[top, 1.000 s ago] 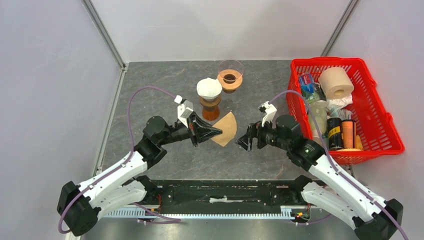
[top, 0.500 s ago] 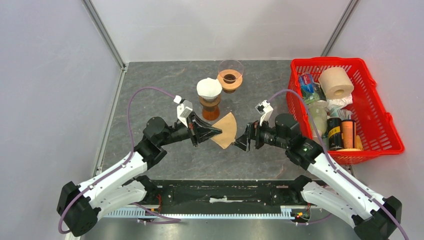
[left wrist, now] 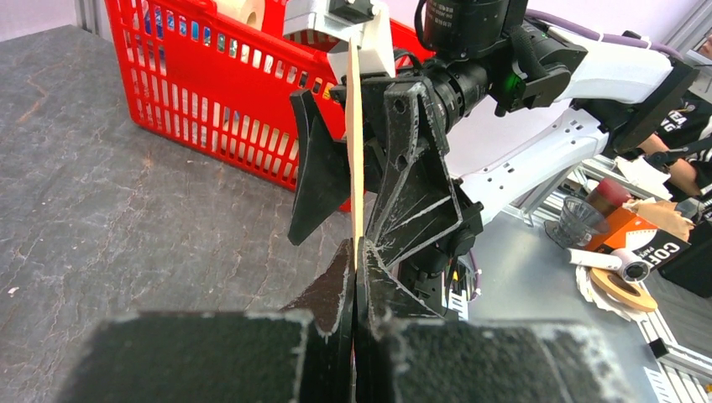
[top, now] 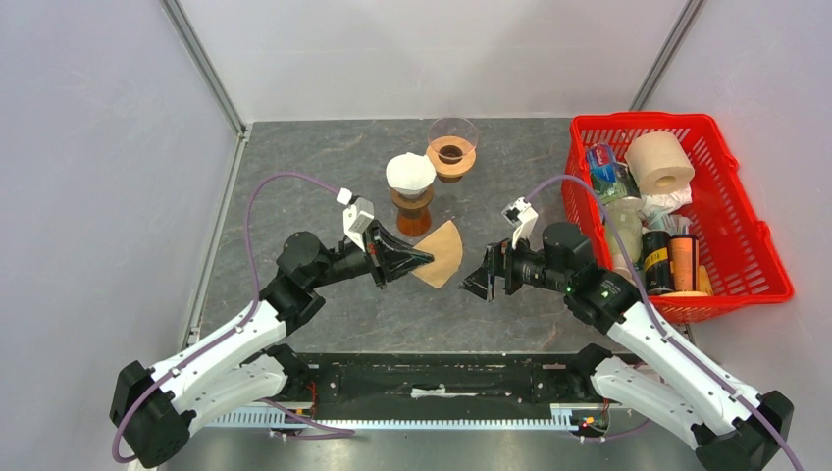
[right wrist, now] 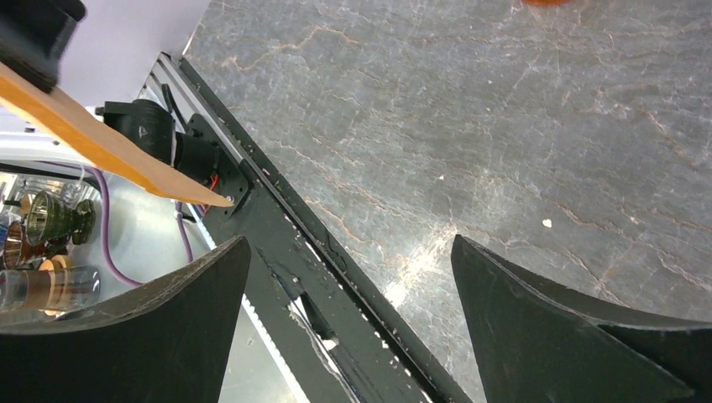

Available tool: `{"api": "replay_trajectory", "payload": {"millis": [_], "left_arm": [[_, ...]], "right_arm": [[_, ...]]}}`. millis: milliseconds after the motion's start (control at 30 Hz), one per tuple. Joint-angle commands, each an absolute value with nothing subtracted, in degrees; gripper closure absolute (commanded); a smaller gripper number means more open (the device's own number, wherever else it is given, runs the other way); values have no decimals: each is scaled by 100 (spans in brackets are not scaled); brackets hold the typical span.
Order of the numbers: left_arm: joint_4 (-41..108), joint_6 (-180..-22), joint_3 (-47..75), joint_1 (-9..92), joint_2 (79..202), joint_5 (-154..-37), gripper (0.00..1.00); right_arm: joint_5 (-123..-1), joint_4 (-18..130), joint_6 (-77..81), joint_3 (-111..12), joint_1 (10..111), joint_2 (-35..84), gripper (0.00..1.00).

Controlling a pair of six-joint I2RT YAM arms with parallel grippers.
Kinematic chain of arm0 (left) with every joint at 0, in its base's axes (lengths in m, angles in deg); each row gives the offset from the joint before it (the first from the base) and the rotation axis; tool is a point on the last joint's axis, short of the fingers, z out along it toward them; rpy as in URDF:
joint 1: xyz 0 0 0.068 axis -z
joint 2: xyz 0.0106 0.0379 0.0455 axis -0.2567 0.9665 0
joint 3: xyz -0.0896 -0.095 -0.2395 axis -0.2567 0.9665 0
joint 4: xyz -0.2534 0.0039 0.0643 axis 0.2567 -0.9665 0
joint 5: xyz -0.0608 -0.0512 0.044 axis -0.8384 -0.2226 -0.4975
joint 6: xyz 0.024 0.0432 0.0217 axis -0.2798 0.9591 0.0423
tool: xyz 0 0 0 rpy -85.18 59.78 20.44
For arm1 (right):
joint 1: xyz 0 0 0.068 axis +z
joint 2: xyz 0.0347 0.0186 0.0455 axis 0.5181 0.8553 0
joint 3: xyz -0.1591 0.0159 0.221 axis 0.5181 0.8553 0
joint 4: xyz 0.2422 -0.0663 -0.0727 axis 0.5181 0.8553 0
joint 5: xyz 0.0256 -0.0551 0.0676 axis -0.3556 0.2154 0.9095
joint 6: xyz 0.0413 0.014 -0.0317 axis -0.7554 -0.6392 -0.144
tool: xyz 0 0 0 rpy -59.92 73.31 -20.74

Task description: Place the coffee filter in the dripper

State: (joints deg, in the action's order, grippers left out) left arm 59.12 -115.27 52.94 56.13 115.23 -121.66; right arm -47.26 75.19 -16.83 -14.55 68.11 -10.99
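Background box (left wrist: 648,233), seemingly "COF", beyond filter (left wrist: 356,168)

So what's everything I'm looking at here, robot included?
coffee filter: one, brown, held above the table's middle
dripper with white filter: one, brown stand, middle of the table
clear dripper: one, orange base, just behind the first and to its right
basket: one, red, right side of the table
paper roll: one, cream, back of the basket
bottles and cans: several, mixed colours, packed in the basket
table: one, grey stone
left arm: one, black and white, jaws shut on the coffee filter
right arm: one, black and white, jaws open, close to the filter
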Motion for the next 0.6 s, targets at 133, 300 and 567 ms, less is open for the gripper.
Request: {"api": "replay_trajectory", "payload": {"millis": [133,300,567], "left_arm": [[6015,-11538,5328,5622,11443,-12078,98],[6017,-11535,5335,5627,11456,-12099,98],[6014,-11523,5336,5627,11429,-12180,98]], "right_arm": [[-4426,7006,-1744,-1812,6797,-1064,3],[-4535,6923,-1743,-1830,6803,-982,3],[-4748,7033,-1629,-1786,6799,-1052,3]]}}
